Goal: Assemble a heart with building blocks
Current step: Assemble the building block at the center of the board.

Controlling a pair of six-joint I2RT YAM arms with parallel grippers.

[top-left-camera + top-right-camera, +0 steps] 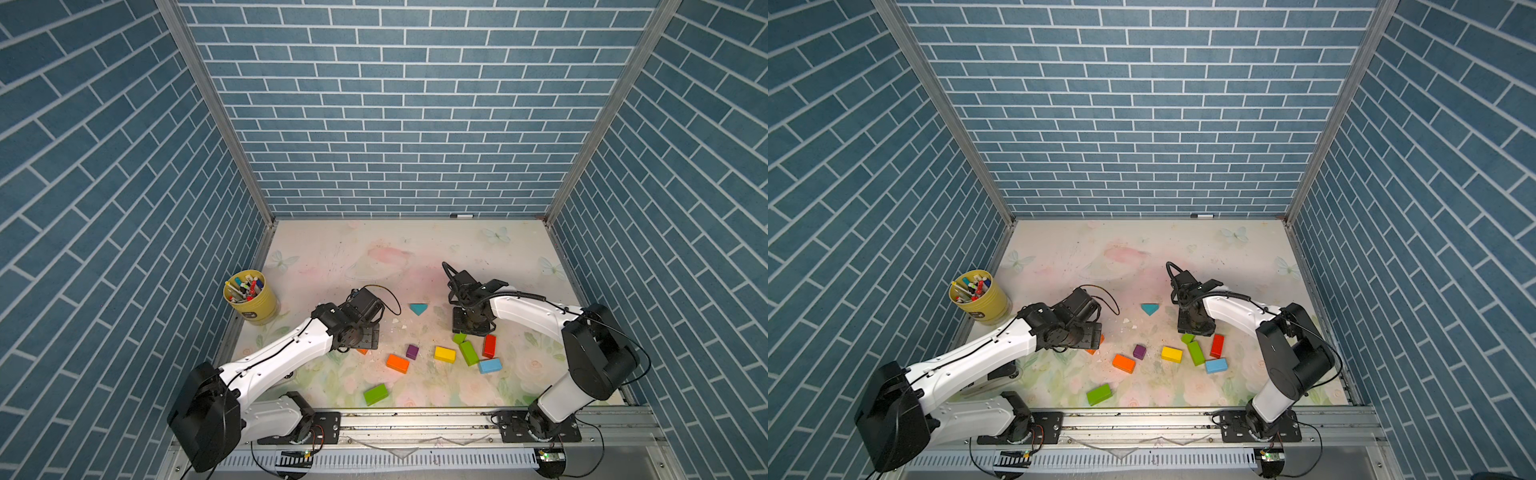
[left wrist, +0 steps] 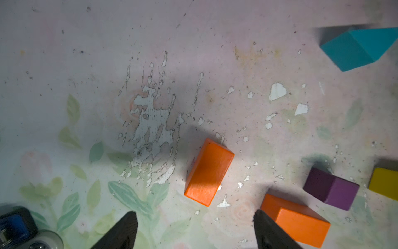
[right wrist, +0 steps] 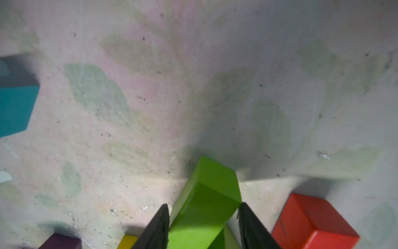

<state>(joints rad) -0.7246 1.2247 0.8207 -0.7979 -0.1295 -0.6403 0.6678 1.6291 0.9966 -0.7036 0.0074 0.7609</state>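
Note:
The building blocks lie scattered on the floral table, and no heart shows. My right gripper [image 3: 203, 224] is closing on a green block [image 3: 206, 198] that leans on a second green block [image 1: 468, 352]. A red block [image 1: 489, 346], a light-blue one [image 1: 489, 365] and a yellow one [image 1: 444, 354] lie close by. The teal triangle [image 1: 418, 308] sits alone, farther back. My left gripper [image 2: 196, 225] hangs open over the table, just short of an orange block [image 2: 209, 172]. Another orange block [image 2: 297, 222] lies beside one finger, with the purple cube [image 2: 331, 187] past it. One more green block [image 1: 375, 394] lies near the front.
A yellow cup of marker pens [image 1: 250, 299] stands at the left wall. A single pen [image 1: 461, 215] lies against the back wall. Blue brick walls close three sides, and a metal rail [image 1: 415, 419] runs along the front edge.

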